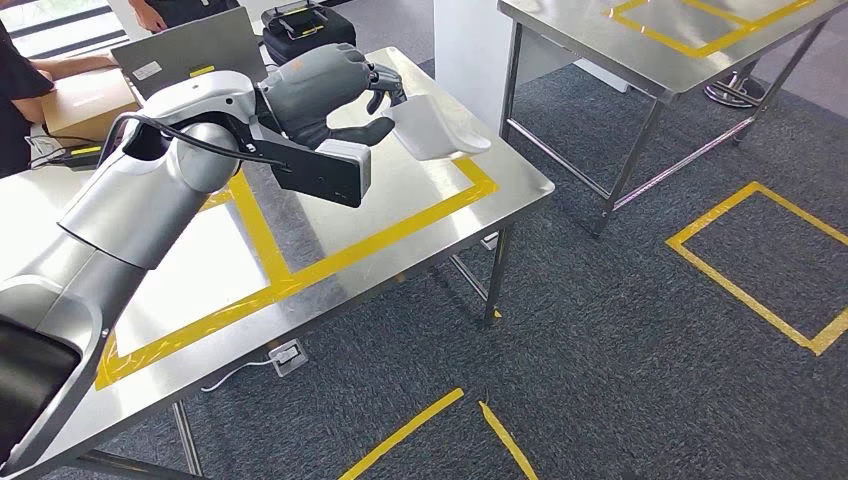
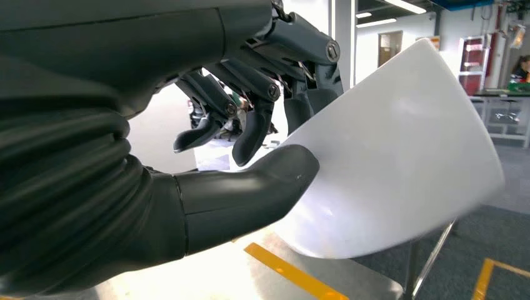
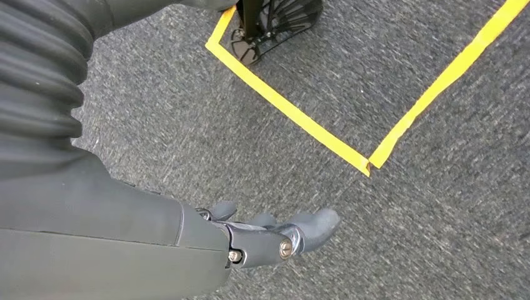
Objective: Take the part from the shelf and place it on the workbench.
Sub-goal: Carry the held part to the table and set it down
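My left hand (image 1: 335, 92) holds a white curved plastic part (image 1: 440, 127) above the right end of the steel workbench (image 1: 400, 225), over its yellow tape frame. In the left wrist view the thumb (image 2: 250, 194) presses one face of the part (image 2: 406, 156) and the dark fingers (image 2: 294, 75) bear on the other side. The part hangs clear of the tabletop. My right hand (image 3: 269, 234) hangs over grey carpet, fingers stretched out and holding nothing.
A cardboard box (image 1: 85, 100), a laptop-like grey case (image 1: 190, 45) and a black bag (image 1: 305, 25) sit at the workbench's far end, with people (image 1: 20, 80) standing there. A second steel table (image 1: 660, 40) stands at the right. Yellow tape squares (image 1: 760, 265) mark the carpet.
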`<state>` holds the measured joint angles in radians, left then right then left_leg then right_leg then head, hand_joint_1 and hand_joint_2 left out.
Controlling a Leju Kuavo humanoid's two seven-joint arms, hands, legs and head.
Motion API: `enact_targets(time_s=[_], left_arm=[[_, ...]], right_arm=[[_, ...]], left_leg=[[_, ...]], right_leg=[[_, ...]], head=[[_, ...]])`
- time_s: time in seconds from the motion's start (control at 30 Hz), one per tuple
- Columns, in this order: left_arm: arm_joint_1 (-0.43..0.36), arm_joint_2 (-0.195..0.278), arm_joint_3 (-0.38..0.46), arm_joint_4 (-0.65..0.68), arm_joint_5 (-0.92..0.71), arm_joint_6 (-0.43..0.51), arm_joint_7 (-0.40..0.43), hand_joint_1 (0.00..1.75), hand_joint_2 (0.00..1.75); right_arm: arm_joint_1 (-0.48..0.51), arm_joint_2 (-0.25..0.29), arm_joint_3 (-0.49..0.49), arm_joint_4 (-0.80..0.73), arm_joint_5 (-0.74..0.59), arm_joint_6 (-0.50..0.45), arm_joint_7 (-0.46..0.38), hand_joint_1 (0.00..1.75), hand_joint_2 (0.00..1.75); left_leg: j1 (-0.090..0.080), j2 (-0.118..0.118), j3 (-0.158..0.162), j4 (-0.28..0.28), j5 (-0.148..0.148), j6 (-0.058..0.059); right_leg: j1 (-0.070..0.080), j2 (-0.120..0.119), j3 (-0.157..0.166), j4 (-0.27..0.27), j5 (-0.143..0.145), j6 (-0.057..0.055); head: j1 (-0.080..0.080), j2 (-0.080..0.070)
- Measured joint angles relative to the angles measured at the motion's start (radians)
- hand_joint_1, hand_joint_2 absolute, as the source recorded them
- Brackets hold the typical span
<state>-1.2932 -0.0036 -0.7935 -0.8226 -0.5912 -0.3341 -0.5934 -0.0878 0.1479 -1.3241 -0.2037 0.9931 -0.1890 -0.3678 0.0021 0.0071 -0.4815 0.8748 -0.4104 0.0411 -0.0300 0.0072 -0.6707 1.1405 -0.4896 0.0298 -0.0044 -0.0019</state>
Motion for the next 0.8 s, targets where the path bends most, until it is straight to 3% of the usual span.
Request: enact_targets(time_s=[0.07, 0.17, 0.23, 0.27, 0.3, 0.37, 0.4, 0.47, 0.5, 0.57, 0.63, 0.67, 0.7, 0.77, 0.8], left_arm=[[0.002, 0.0, 0.0, 0.003, -0.003, 0.002, 0.001, 1.75, 1.75], [0.003, 0.0, 0.0, 0.003, -0.004, 0.002, 0.001, 1.75, 1.75], [0.008, 0.001, 0.0, 0.006, -0.006, 0.003, 0.001, 1.75, 1.75], [0.011, 0.001, 0.0, 0.009, -0.008, 0.005, 0.002, 1.75, 1.75], [0.013, 0.003, 0.001, 0.011, -0.012, 0.007, 0.004, 1.75, 1.75], [0.014, 0.004, 0.002, 0.013, -0.02, 0.013, 0.007, 1.75, 1.75], [0.015, 0.005, 0.003, 0.013, -0.023, 0.014, 0.008, 1.75, 1.75], [0.014, 0.007, 0.003, 0.015, -0.026, 0.015, 0.009, 1.75, 1.75], [0.014, 0.008, 0.003, 0.016, -0.027, 0.016, 0.01, 1.75, 1.75], [0.016, 0.01, 0.004, 0.018, -0.028, 0.017, 0.01, 1.75, 1.75], [0.018, 0.012, 0.004, 0.022, -0.029, 0.017, 0.011, 1.75, 1.75], [0.019, 0.013, 0.004, 0.023, -0.029, 0.017, 0.011, 1.75, 1.75], [0.019, 0.014, 0.004, 0.025, -0.029, 0.018, 0.011, 1.75, 1.75], [0.018, 0.014, 0.005, 0.026, -0.029, 0.02, 0.011, 1.75, 1.75], [0.016, 0.016, 0.006, 0.026, -0.029, 0.021, 0.011, 1.75, 1.75]], right_arm=[[0.001, -0.001, 0.0, 0.0, 0.0, 0.0, -0.001, 0.0, 1.75], [0.001, -0.001, 0.0, 0.0, 0.0, 0.0, -0.001, 0.0, 1.75], [0.001, -0.004, 0.0, 0.0, 0.001, 0.0, -0.002, 0.0, 1.75], [0.001, -0.002, 0.0, 0.001, 0.002, 0.0, -0.002, 0.0, 1.75], [0.001, -0.003, 0.0, 0.001, 0.003, 0.0, -0.002, 0.0, 1.75], [0.001, 0.002, 0.0, 0.001, 0.007, 0.001, -0.002, 0.0, 1.75], [0.001, 0.001, 0.0, 0.0, 0.008, 0.0, -0.001, 0.0, 1.75], [0.0, 0.004, 0.0, 0.001, 0.009, 0.0, 0.001, 0.0, 1.75], [0.0, 0.004, 0.0, 0.0, 0.01, -0.001, 0.002, 0.0, 1.75], [0.002, 0.005, 0.0, 0.0, 0.01, -0.002, 0.003, 0.0, 1.75], [0.003, 0.005, 0.0, 0.0, 0.011, -0.004, 0.003, 0.0, 1.75], [0.003, 0.005, 0.0, 0.0, 0.011, -0.005, 0.004, 0.0, 1.75], [0.003, 0.005, 0.0, 0.0, 0.011, -0.005, 0.004, 0.0, 1.75], [0.002, 0.01, 0.0, 0.002, 0.012, -0.006, 0.005, 0.0, 1.75], [0.0, 0.008, 0.0, 0.001, 0.012, -0.007, 0.006, 0.0, 1.75]], left_leg=[[0.006, 0.001, 0.0, 0.001, -0.003, -0.011], [0.008, 0.001, 0.0, 0.002, -0.003, -0.013], [0.018, 0.001, -0.002, 0.01, -0.011, -0.026], [0.033, 0.001, -0.016, 0.043, -0.033, -0.054], [0.049, 0.001, -0.033, 0.086, -0.061, -0.083], [0.067, 0.002, -0.063, 0.162, -0.114, -0.137], [0.067, 0.002, -0.064, 0.171, -0.123, -0.144], [0.065, 0.003, -0.078, 0.206, -0.145, -0.143], [0.064, 0.004, -0.102, 0.252, -0.165, -0.137], [0.052, 0.005, -0.186, 0.394, -0.212, -0.117], [0.027, 0.003, -0.263, 0.488, -0.214, -0.087], [0.011, 0.001, -0.278, 0.485, -0.187, -0.063], [-0.007, -0.003, -0.274, 0.444, -0.143, -0.033], [-0.055, -0.024, -0.235, 0.307, -0.041, 0.043], [-0.071, -0.036, -0.214, 0.245, -0.007, 0.071]], right_leg=[[-0.006, 0.0, -0.033, 0.059, -0.023, 0.009], [-0.008, -0.001, -0.039, 0.069, -0.026, 0.011], [-0.017, -0.002, -0.047, 0.075, -0.016, 0.024], [-0.029, -0.001, -0.036, 0.046, 0.002, 0.049], [-0.042, 0.001, -0.026, 0.021, 0.013, 0.054], [-0.064, 0.006, -0.004, -0.021, 0.018, 0.048], [-0.069, 0.007, -0.008, -0.011, 0.007, 0.025], [-0.069, 0.009, -0.006, -0.004, -0.001, 0.014], [-0.065, 0.01, -0.002, -0.007, -0.002, 0.011], [-0.051, 0.011, 0.011, -0.019, -0.004, 0.008], [-0.029, 0.014, 0.028, -0.031, -0.006, 0.004], [-0.014, 0.016, 0.04, -0.037, -0.01, -0.002], [0.001, 0.017, 0.053, -0.043, -0.013, -0.009], [0.029, 0.02, 0.08, -0.056, -0.022, -0.022], [0.039, 0.022, 0.09, -0.062, -0.026, -0.027]], head=[[0.0, 0.0], [0.0, 0.0], [0.0, 0.0], [0.003, 0.0], [0.008, 0.0], [0.011, 0.0], [0.008, 0.0], [-0.003, 0.0], [-0.008, 0.0], [-0.015, 0.0], [-0.017, 0.0], [-0.018, 0.0], [-0.018, 0.0], [-0.014, 0.0], [-0.012, 0.0]])
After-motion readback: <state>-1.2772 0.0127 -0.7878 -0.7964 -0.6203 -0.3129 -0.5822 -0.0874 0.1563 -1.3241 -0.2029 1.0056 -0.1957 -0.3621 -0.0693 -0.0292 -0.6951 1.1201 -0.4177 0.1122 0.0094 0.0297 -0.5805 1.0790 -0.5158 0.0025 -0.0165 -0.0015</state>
